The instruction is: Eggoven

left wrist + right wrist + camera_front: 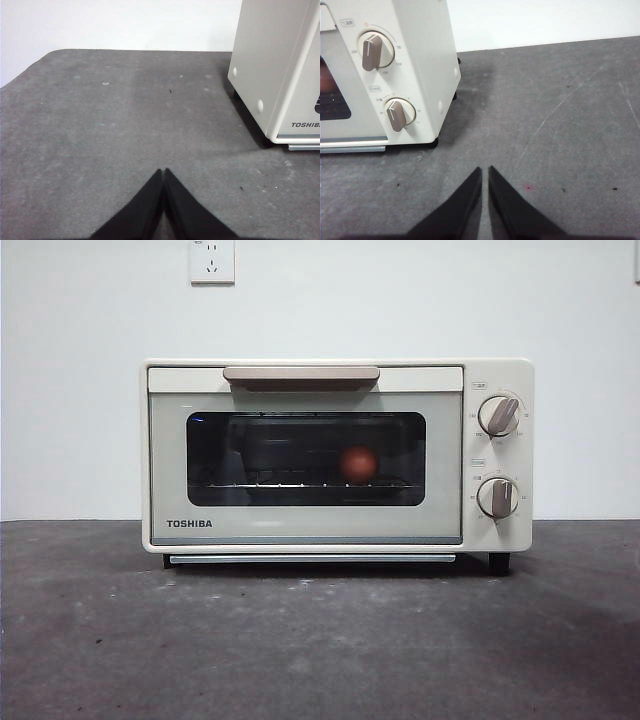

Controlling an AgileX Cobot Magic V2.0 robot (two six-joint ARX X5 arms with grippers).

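With the egg (358, 463) apparently resting loose on the rack inside the closed oven (300, 530), a jolt from either clenched, empty gripper, left (164, 172) or right (485, 170), could roll it.

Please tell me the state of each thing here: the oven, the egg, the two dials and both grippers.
Oven: door closed.
Egg: inside, on the rack, behind the glass.
Upper dial: pointer tilted right of vertical.
Lower dial: pointer about vertical.
Left gripper: shut, empty.
Right gripper: shut, empty.
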